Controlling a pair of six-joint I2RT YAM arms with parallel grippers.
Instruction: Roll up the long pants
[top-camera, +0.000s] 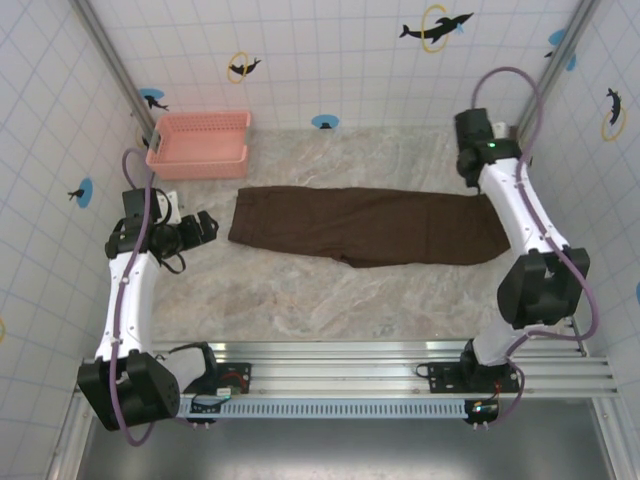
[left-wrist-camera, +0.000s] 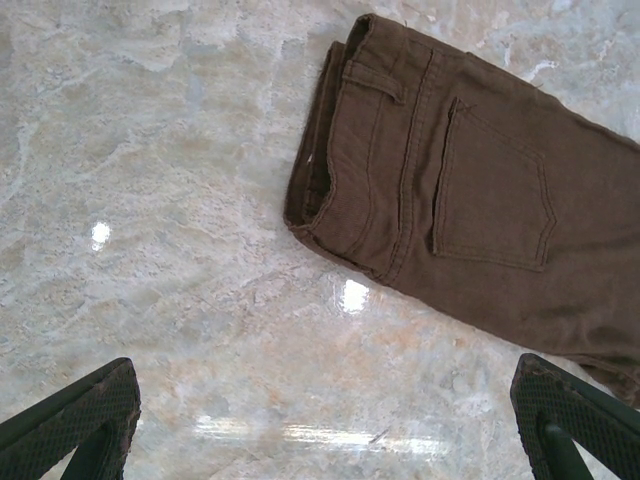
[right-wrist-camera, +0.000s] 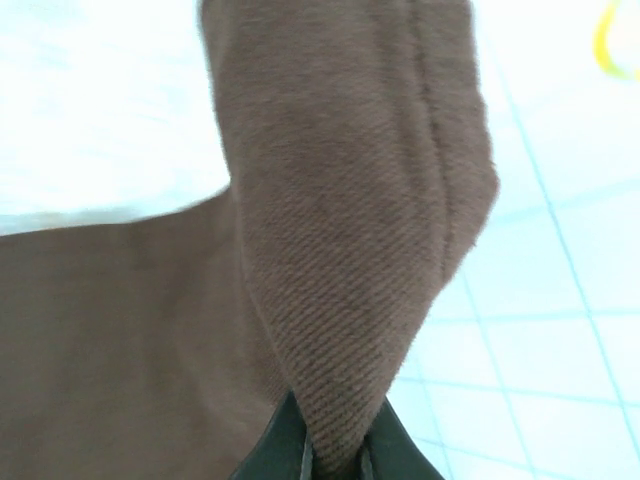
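The long pants (top-camera: 370, 226) lie flat across the middle of the table, dark brown, with the waistband to the left and the leg ends to the right. In the left wrist view the waistband and a back pocket of the pants (left-wrist-camera: 470, 190) show at the upper right. My left gripper (top-camera: 205, 226) hovers just left of the waistband, wide open, its fingertips (left-wrist-camera: 75, 420) over bare table. At the leg end my right gripper (top-camera: 480, 186) is shut, pinching a fold of the brown fabric (right-wrist-camera: 350, 250) between its jaws (right-wrist-camera: 335, 462).
A pink plastic basket (top-camera: 198, 145) stands at the back left corner. Tiled walls close in the back and both sides. Marbled tabletop (top-camera: 330, 300) lies bare in front of the pants, and the arms' rail (top-camera: 340, 360) runs along the near edge.
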